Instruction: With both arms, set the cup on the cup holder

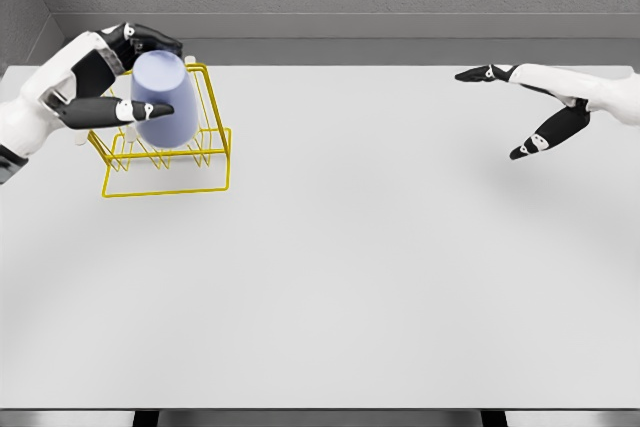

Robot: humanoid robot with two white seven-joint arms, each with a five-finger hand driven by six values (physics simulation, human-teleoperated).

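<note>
A pale blue cup (164, 98) is held upside down over the yellow wire cup holder (205, 175) at the table's far left. My left hand (135, 75) is shut on the cup, with its thumb (118, 110) across the cup's front and its other fingers (150, 39) over the top behind it. The cup's lower end is still above the holder's wires. My right hand (512, 112) hovers open at the far right of the table, fingers spread and holding nothing.
The white table (350, 267) stretches wide between the two hands. A grey wall runs along the back, with a corner at the upper left.
</note>
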